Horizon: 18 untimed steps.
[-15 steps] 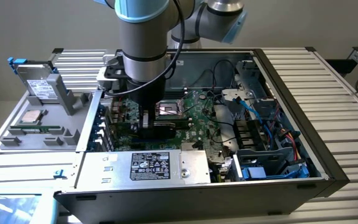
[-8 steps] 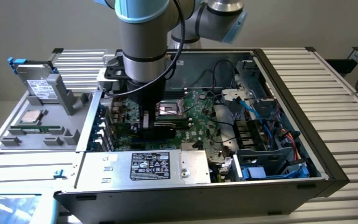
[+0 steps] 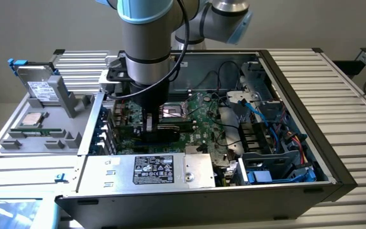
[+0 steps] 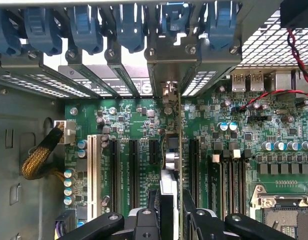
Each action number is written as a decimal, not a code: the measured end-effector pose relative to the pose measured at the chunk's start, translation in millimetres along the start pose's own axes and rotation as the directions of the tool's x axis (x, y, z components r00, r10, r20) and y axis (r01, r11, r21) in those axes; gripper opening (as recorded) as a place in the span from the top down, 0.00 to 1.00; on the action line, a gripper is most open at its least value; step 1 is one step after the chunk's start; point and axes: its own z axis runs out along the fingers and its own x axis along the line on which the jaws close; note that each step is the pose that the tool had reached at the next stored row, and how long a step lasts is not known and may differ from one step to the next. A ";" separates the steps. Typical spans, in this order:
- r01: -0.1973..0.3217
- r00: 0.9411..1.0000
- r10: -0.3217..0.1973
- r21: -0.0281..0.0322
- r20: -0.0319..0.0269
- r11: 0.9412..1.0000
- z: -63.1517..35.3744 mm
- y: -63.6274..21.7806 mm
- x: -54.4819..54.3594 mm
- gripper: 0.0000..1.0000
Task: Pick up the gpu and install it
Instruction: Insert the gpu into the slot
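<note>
I see the gpu (image 4: 179, 165) edge-on, standing upright over the green motherboard (image 4: 274, 125) inside the open computer case (image 3: 310, 157), its silver bracket up at the rear slot covers (image 4: 119, 75). My gripper (image 4: 170, 210) has its jaws clamped on the card. The case sits on a ribbed metal worktop (image 3: 342, 95); a grey parts tray (image 3: 36, 129) lies at the exterior view's left.

Plain grey wall (image 3: 36, 24) behind; ribbed aluminium workbench (image 3: 348, 105) under even indoor light, blue-tinted panel (image 3: 8, 212) at corner
</note>
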 end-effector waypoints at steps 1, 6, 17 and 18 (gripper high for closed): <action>0.000 1.000 0.000 0.000 0.000 1.000 0.1 0.0 0.0 0.72; -0.002 1.000 0.002 0.000 0.000 1.000 1.1 0.3 -0.7 0.72; -0.004 1.000 0.004 0.000 0.000 1.000 1.5 2.5 -1.8 0.72; -0.004 1.000 0.004 0.000 0.000 1.000 1.5 2.6 -1.7 0.72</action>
